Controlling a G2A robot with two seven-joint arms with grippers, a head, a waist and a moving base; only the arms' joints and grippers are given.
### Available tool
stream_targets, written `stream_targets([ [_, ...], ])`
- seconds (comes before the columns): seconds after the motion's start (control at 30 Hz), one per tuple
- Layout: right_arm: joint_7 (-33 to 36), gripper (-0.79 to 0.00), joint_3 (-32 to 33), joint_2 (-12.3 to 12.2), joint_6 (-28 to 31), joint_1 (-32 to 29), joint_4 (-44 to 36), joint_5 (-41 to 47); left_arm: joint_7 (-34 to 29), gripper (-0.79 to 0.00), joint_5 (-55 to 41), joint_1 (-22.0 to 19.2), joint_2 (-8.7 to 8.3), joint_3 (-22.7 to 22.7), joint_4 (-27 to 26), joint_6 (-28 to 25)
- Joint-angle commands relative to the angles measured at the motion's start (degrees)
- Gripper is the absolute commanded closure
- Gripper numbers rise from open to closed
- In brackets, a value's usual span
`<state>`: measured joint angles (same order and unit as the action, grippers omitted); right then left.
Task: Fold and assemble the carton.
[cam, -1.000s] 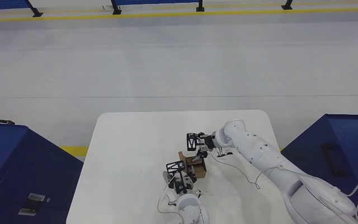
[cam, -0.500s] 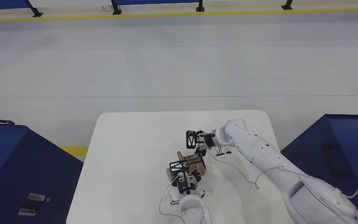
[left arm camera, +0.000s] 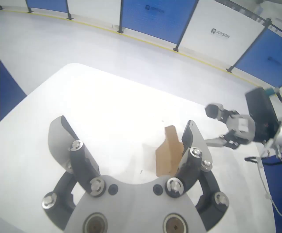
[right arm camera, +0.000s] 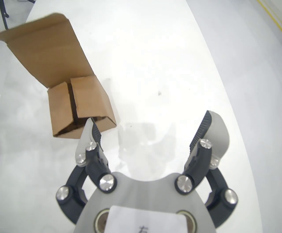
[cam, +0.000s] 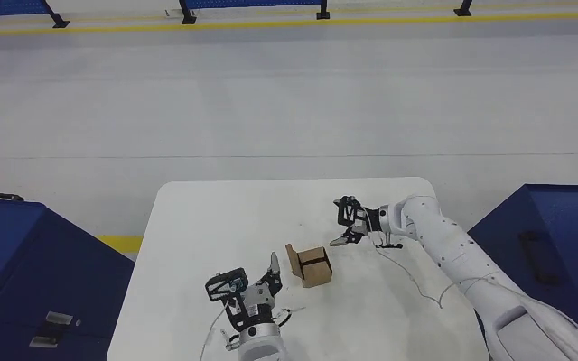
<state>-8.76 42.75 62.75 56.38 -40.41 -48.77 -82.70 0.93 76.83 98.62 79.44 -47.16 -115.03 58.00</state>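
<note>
The small brown cardboard carton (cam: 309, 264) now stands free near the middle of the white table with rounded corners (cam: 199, 235), a little toward its near edge. A second ago both grippers were pressed close against it. Two short flaps are folded in over one end with a dark gap between them, and one long flap stands open on the side toward the left edge. The left gripper (cam: 248, 278) has drawn back toward the near edge and sits left of the carton, jaws spread wide and empty. In the left wrist view, one of its fingers (left arm camera: 191, 134) covers part of the carton's side. The right gripper (cam: 343, 224) has pulled off toward the right edge, also wide open and holding nothing, close to the carton but apart from it. The table stands on a pale grey floor (cam: 271, 90) crossed by a yellow line (cam: 271, 23), with blue-and-white barrier panels (left arm camera: 154, 17) beyond. Dark blue blocks flank the table on the left (cam: 45, 271) and right (cam: 533, 226). A thin white cable (cam: 415, 289) trails over the table under the right arm.
</note>
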Motion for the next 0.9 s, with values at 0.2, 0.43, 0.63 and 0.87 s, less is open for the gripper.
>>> stream_targets([
  [0.2,5.9,-0.785,0.9,0.2,0.7,-2.1,0.6,5.2,-16.5,-0.785,0.4,-5.7,2.53,0.2,8.6,-1.1],
  [0.43,9.9,-0.785,0.1,1.2,0.7,-1.6,1.0,7.5,-25.7,-0.785,3.1,-13.8,4.61,4.4,15.8,-1.3],
  [0.63,11.2,-0.785,-0.7,1.8,0.4,-1.6,0.2,7.8,-26.1,-0.785,4.8,-14.8,5.8,6.6,15.5,-1.3],
  [0.87,11.5,-0.785,-1.0,2.3,0.4,-1.7,0.2,8.2,-27.9,-0.785,3.5,-16.7,7.27,7.7,19.9,-3.2],
])
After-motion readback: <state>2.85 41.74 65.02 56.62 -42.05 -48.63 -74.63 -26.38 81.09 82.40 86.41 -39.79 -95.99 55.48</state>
